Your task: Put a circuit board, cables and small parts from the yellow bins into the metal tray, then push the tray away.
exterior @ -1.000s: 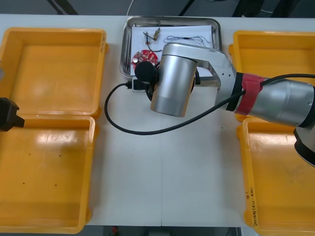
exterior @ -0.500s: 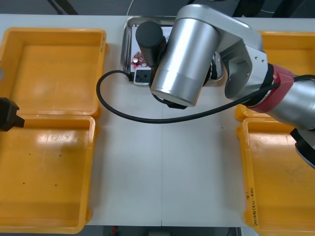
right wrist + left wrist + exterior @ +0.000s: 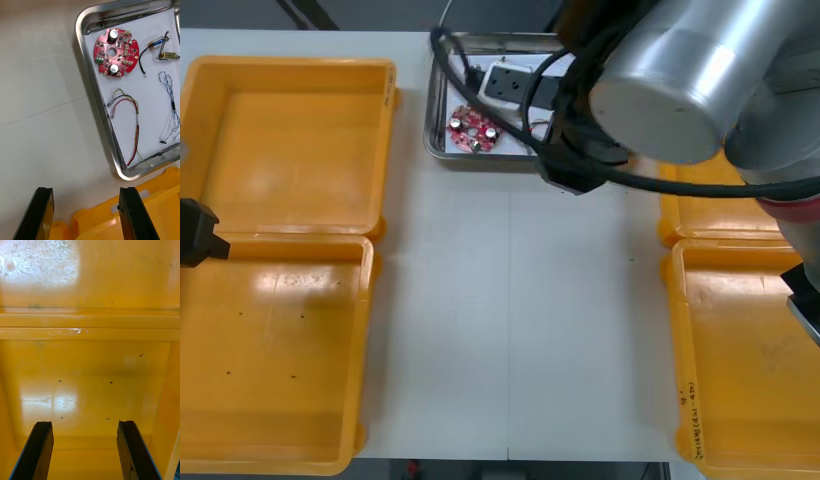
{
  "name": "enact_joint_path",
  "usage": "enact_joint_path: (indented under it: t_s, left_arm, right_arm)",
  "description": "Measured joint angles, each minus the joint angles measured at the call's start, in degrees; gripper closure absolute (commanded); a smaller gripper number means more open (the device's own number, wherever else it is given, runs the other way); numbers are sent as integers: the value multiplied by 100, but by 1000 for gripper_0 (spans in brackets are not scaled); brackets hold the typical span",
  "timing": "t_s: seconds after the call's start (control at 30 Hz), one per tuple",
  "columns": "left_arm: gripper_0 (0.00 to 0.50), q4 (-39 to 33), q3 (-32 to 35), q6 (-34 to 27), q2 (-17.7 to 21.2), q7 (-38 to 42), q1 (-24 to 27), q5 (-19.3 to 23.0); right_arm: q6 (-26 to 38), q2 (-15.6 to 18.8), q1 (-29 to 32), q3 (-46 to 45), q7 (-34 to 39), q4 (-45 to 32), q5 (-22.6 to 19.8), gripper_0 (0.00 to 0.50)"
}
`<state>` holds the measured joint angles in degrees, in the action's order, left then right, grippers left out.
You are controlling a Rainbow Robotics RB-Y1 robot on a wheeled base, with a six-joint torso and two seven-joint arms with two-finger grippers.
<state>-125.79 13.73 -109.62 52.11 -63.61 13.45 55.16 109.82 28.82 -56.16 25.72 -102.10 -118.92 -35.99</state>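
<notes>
Between the black fingers of the right gripper [image 3: 85, 191], which stood well apart, showed the light table [image 3: 41, 93] and the rim of a yellow plastic bin [image 3: 157, 202]. Just beyond the fingers lay the shiny metal tray [image 3: 93, 75] with its white inside. It held the round red circuit board [image 3: 115, 52] near one corner, a looped red and yellow cable [image 3: 135, 127] along the wall, a short black cable [image 3: 141, 62], a twisted blue and white cable [image 3: 173, 105] and small metal parts [image 3: 167, 56]. In the front view the right arm hung over the tray's right side at the table's far edge. The left gripper [image 3: 84, 423], parked at the left, had its fingers apart too, over the bare floor of a left yellow bin [image 3: 90, 371].
</notes>
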Motion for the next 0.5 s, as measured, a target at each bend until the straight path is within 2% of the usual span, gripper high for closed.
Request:
enact_joint_path:
  t_s: [0.27,0.5]
  left_arm:
    - [0,-1,0,-1,0,0,-1,1]
    - [0,-2,0,-1,1,0,-1,1]
  right_arm:
    - [1,444,909,-1407,70,-608,-422,0]
    - [2,739,1209,-2239,128,-653,-664,0]
